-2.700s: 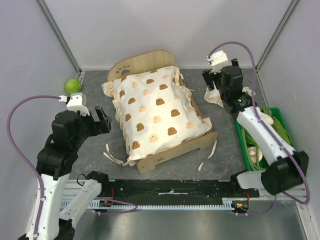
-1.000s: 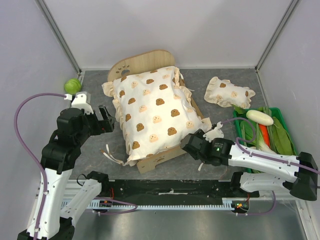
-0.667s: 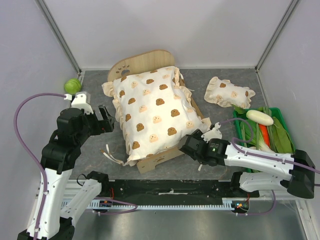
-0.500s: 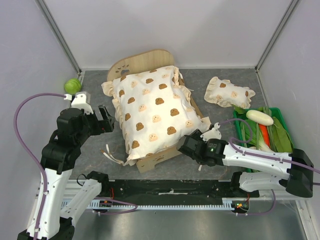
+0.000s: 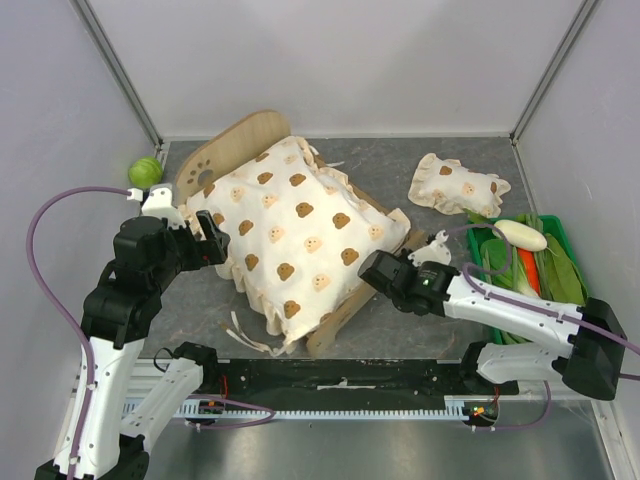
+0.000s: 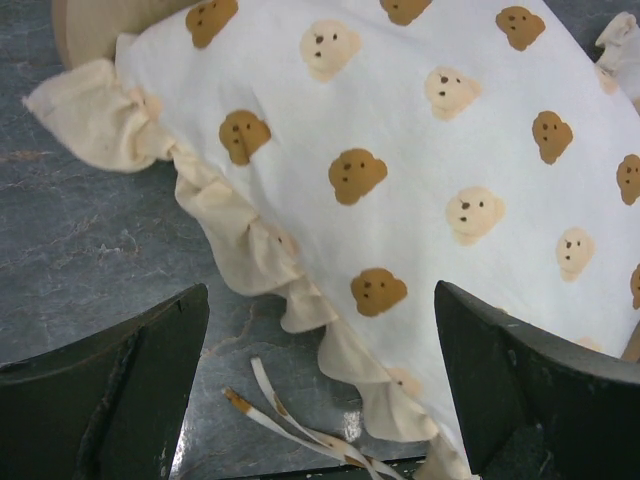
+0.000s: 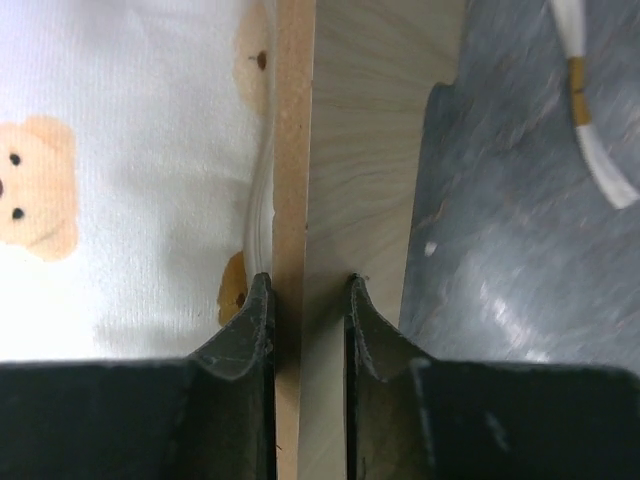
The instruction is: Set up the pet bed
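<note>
The pet bed [image 5: 238,140] lies skewed on the mat, its paw-cutout headboard at the upper left. A cream bear-print cushion [image 5: 295,230] covers it and hides the base. My right gripper [image 5: 377,272] is at the bed's foot end. In the right wrist view that gripper [image 7: 308,300] is shut on the edge of a light-wood board [image 7: 360,150], with the cushion [image 7: 120,150] to its left. My left gripper [image 5: 207,240] is open beside the cushion's left frill. In the left wrist view it [image 6: 320,380] straddles the frilled edge [image 6: 260,260] and loose ties [image 6: 290,420], touching nothing.
A small frilled bear-print pillow [image 5: 458,185] lies at the back right. A green crate [image 5: 553,232] of vegetables with a white radish [image 5: 520,234] stands at the right edge. A green ball [image 5: 146,171] sits at the far left. Grey walls close in three sides.
My right gripper has closed on the bed's wooden board. The bed and cushion have swung round, the headboard going left toward my left gripper. The left arm has not moved.
</note>
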